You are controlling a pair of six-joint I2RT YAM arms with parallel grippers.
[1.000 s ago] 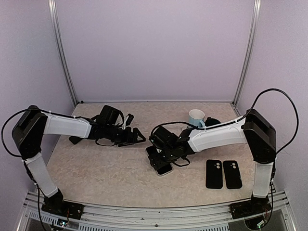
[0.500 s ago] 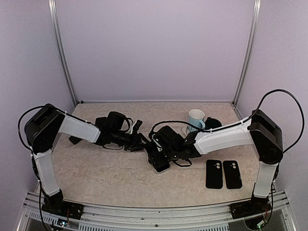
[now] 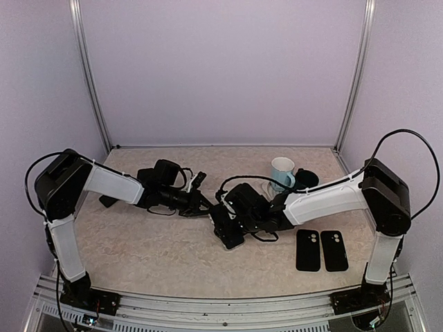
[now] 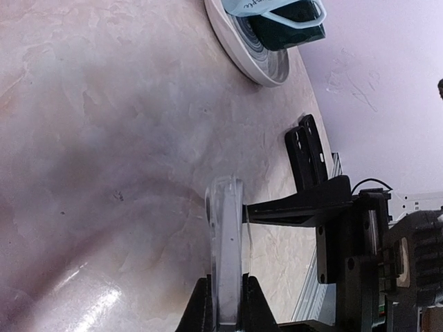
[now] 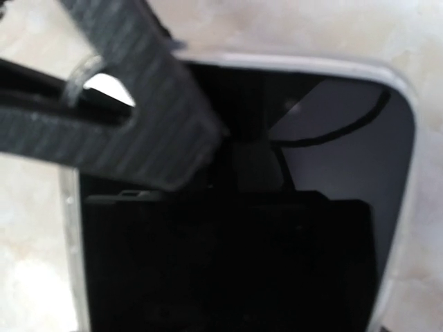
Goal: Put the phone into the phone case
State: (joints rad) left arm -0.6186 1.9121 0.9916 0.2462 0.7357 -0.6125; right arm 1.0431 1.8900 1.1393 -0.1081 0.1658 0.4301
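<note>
The phone lies near the table's middle. It has a glossy black screen and a pale rim. My left gripper reaches in from the left and is shut on its thin pale edge, one jaw on each face. My right gripper hangs low right over the phone, and one black finger rests against the pale edge. Its jaws stand wide open. Two black phone cases lie side by side at the right and also show in the left wrist view.
A pale blue mug stands on a white saucer behind the right arm, with a dark object beside it. Another dark object lies under the left arm. A blurred black bar crosses the right wrist view.
The left arm has reached right to the phone, and its jaws have closed on the pale edge. The right gripper has stayed over the phone.
</note>
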